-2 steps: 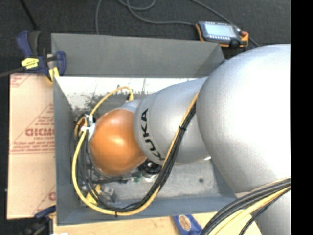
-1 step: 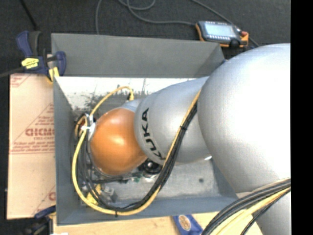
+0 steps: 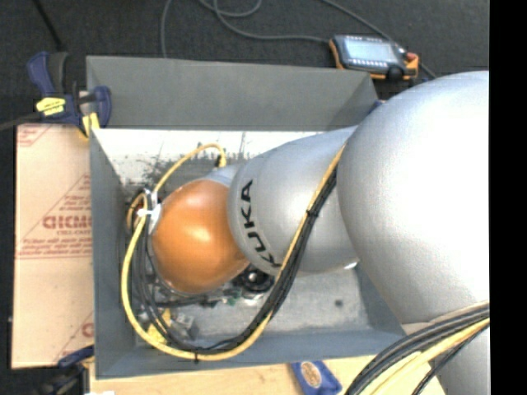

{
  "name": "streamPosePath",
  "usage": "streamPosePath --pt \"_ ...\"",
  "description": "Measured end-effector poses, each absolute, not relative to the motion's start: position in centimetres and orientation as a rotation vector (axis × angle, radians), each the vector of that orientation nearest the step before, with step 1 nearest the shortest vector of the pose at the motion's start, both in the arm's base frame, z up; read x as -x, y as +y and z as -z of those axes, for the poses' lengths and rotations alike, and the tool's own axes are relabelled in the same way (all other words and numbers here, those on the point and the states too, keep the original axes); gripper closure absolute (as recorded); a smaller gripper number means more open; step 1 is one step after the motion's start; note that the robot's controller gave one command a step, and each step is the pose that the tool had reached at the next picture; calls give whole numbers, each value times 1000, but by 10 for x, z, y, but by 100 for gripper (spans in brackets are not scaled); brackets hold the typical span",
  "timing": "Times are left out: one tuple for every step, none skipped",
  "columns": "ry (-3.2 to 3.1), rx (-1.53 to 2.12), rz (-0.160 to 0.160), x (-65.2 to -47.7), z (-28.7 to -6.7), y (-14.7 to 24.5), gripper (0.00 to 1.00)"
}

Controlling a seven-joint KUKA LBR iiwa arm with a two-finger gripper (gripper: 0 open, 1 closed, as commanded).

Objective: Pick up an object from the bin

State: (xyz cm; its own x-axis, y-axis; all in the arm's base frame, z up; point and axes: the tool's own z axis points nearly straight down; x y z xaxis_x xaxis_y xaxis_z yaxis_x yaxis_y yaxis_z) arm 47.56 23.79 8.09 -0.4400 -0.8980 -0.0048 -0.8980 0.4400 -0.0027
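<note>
The big silver body of the arm (image 3: 420, 220) is closest to the camera and covers the right side of the view, hanging over the right end of the grey bin (image 3: 230, 97). From it a narrower silver link (image 3: 288, 196), marked KUKA in black letters, slants down and to the left into the bin. At its end sits a round orange cover (image 3: 193, 237), over the left half of the bin's floor and near the left wall. Yellow and black cables (image 3: 309, 220) run along the link, pass under it near the front wall, and loop up around the left side of the orange cover. Under the cover's lower edge some dark hardware shows, and the gripper (image 3: 169, 303) sits there, low over the front left part of the floor. The cover and cables hide most of it, so I cannot tell whether it is spread or pressed together, or whether it pinches anything. Whatever lies straight beneath it is hidden too, so the thing to be picked cannot be made out. A small dark round piece (image 3: 255, 282) shows just right of the cover, under the link, but I cannot tell if it is loose or part of the arm. The bare floor (image 3: 329, 307) at front right is plain grey.
</note>
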Motion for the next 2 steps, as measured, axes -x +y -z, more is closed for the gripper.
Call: streamPosePath --pt "2667 1663 -2 -474 -90 238 100" --pt "2666 1661 -2 -475 -106 238 100"
